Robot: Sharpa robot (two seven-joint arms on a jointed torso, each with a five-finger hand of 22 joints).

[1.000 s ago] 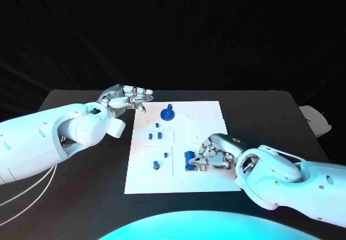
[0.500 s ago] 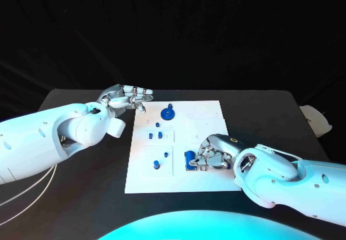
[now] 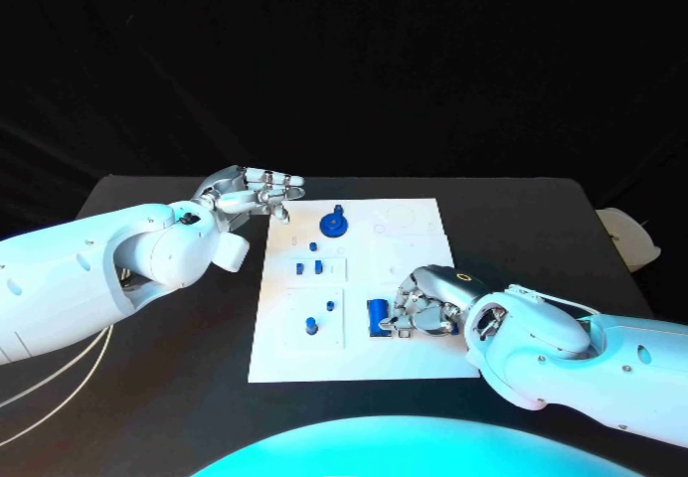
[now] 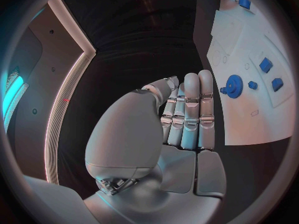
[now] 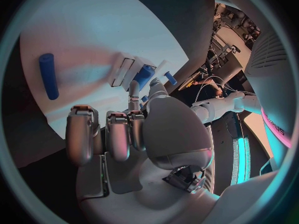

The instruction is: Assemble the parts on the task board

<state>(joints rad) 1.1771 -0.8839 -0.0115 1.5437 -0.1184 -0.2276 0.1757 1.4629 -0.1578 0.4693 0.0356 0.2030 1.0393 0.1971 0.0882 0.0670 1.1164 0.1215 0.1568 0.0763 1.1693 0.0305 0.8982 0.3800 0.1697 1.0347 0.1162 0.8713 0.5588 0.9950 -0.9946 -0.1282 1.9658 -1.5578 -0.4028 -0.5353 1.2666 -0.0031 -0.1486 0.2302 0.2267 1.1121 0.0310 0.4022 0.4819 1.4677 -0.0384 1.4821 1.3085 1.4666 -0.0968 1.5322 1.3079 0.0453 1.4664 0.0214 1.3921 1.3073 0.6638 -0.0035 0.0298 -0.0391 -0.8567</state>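
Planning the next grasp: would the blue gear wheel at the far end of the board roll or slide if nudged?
The blue gear wheel seems to lie flat on the task board, so rolling looks unlikely. It looks like stiff plastic, probably light. If merely resting there, a nudge might slide it across the smooth plate.

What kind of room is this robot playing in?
Probably a robot test lab: a black table against a dark backdrop, a white task board with small blue parts, and cables and equipment in the right wrist view.

Right hand [image 3: 428, 303]: fingertips visible at the large blue cylinder [image 3: 379, 315], well in from the task board [image 3: 416, 248]'s right edge; contact or grip cannot be told. Faint outlines at the board's far right corner: too small to identify.
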